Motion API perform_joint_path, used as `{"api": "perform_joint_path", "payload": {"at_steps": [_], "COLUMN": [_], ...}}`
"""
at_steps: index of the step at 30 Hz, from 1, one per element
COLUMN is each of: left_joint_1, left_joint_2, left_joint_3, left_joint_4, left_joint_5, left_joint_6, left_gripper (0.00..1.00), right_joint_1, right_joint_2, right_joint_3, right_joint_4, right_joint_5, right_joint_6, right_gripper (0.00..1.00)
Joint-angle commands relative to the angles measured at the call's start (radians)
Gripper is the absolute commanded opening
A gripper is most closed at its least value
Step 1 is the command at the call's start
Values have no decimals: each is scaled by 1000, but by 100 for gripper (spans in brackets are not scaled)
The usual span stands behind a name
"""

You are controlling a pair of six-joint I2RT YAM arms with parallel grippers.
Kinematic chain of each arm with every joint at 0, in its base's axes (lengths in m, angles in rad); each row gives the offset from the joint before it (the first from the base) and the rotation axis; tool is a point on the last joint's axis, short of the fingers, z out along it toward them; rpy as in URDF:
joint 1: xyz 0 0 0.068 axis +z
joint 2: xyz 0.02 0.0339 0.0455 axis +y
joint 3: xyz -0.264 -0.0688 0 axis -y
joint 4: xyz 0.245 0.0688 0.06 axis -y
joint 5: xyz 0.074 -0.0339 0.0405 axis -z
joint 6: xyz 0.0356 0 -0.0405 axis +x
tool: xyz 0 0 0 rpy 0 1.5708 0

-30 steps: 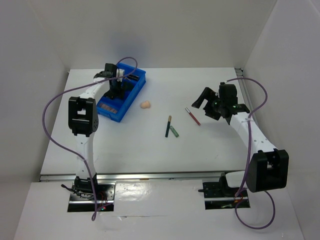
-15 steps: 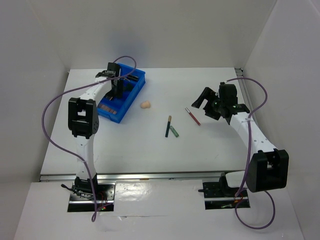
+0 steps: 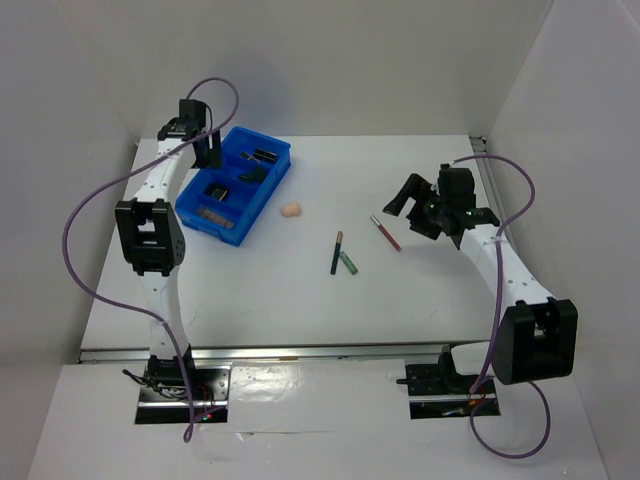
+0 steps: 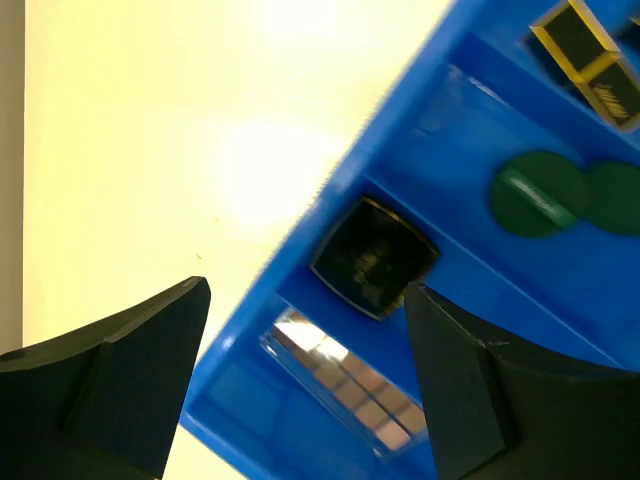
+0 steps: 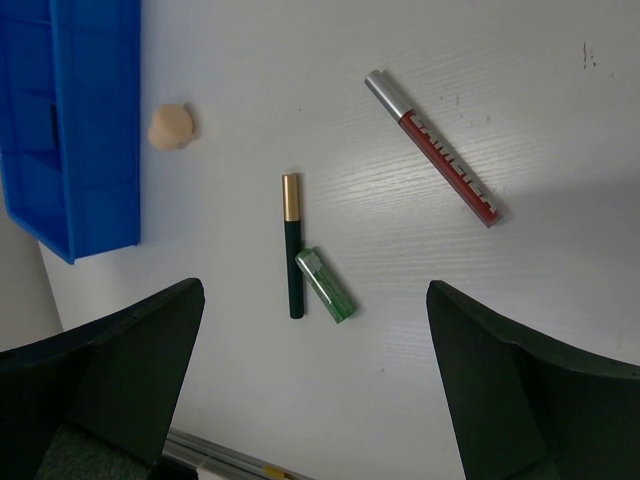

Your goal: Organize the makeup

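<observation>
The blue tray [image 3: 262,196] holds a square compact [image 3: 216,191], an eyeshadow palette [image 3: 211,214] and lipstick tubes [image 3: 263,156]. In the left wrist view I see the square compact [image 4: 372,257], the palette [image 4: 340,384], a lipstick tube [image 4: 585,47] and round compacts [image 4: 538,193]. My left gripper [image 3: 206,150] is open and empty above the tray's far left edge. The beige sponge [image 3: 291,210], dark pencil [image 3: 336,253], green tube [image 3: 348,263] and red pencil [image 3: 386,233] lie on the table. My right gripper [image 3: 405,203] is open, raised right of the red pencil [image 5: 433,148].
White walls close in the table on the left, back and right. The table's front edge [image 3: 300,350] runs above the arm bases. A purple cable [image 3: 85,215] loops off the left arm.
My left gripper has pulled up and left out of the tray and is empty. The tray's contents now show. The right arm has not moved.
</observation>
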Motion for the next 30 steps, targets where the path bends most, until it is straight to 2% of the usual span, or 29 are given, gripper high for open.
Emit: {"api": "perform_joint_path", "payload": {"at_steps": [1, 8, 13, 17, 18, 21, 23, 24, 25, 30], "left_joint_1": [23, 55, 65, 65, 65, 65, 65, 65, 65, 46], "left_joint_2": [83, 123, 123, 64, 32, -19, -61, -73, -85, -171], "left_joint_3": [36, -3, -58, -166, -199, -245, -269, -279, -294, -303], "left_joint_4": [-70, -37, -24, 22, 33, 44, 44, 44, 44, 53], "left_joint_5": [8, 79, 186, 229, 242, 280, 294, 294, 294, 259], "left_joint_6": [-11, 0, -9, -18, -18, -18, -27, -28, -28, -5], "left_gripper": [93, 91, 78, 63, 52, 32, 9, 4, 0, 0], "right_joint_1": [-15, -15, -15, -15, -15, -15, -15, -15, -15, -15], "right_joint_2": [-2, -2, -2, -2, -2, -2, -2, -2, -2, -2], "right_joint_3": [6, 15, 15, 15, 15, 15, 15, 15, 15, 15], "right_joint_4": [39, 39, 39, 39, 39, 39, 39, 48, 48, 48], "right_joint_5": [-19, -19, -19, -19, -19, -28, -28, -28, -37, -37], "right_joint_6": [4, -5, -5, -5, -5, -5, -5, -5, 4, 4], "right_gripper": [100, 100, 100, 100, 100, 100, 100, 100, 100, 100]}}
